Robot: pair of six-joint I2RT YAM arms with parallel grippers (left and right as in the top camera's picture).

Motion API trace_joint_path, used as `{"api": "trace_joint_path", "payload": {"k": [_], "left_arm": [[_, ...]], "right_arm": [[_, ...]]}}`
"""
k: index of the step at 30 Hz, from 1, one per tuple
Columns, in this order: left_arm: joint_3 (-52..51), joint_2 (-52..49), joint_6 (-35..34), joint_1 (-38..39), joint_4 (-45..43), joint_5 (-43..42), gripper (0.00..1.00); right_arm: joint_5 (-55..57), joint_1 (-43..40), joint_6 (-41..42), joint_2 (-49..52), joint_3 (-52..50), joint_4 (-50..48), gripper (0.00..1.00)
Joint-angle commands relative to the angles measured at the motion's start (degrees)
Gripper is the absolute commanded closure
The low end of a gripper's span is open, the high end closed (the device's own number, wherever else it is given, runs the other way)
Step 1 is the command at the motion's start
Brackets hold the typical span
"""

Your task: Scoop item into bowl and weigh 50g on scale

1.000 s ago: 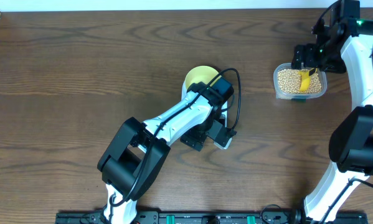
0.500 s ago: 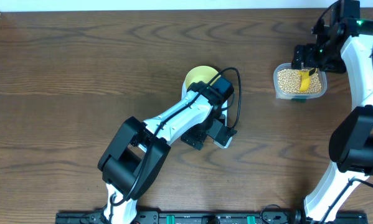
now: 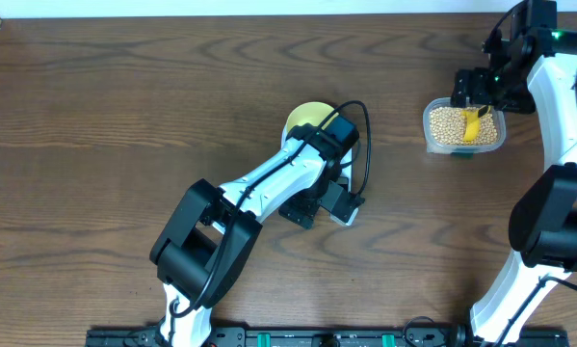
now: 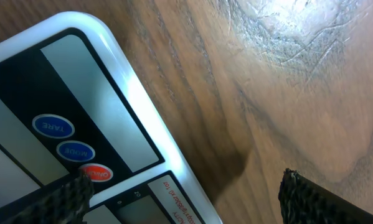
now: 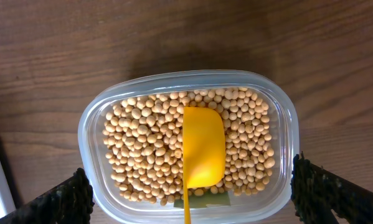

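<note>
Left claw (image 4: 185,202) nudged leftward, gaping wide over scale (image 4: 80,93)

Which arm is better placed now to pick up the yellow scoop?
The right. The right gripper, open, hangs straight above the tub, where the scoop lies on the beans. The left gripper is down at the scale, far from the tub.

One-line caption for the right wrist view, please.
Open right fingers flank a clear tub of tan beans, a yellow scoop resting on them.
</note>
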State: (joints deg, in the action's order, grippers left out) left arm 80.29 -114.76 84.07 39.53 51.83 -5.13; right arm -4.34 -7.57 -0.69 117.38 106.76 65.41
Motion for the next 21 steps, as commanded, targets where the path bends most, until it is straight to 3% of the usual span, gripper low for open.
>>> {"api": "trace_joint_path", "payload": {"k": [1,11,21], "left_arm": [[0.63,-2.19,0.57,-0.42,-0.11,0.9,0.02],[0.98,-0.11,-0.63,-0.76,0.9,-0.46,0.02],[0.96,8.46,-6.88,-4.81,11.02,-10.25,0.02]], "right_arm": [[-0.31,-0.09,-0.24,0.37,1.03,0.13,0.01],[-0.31,-0.09,-0.24,0.37,1.03,0.13,0.01],[-0.31,-0.09,-0.24,0.37,1.03,0.13,0.01]]}}
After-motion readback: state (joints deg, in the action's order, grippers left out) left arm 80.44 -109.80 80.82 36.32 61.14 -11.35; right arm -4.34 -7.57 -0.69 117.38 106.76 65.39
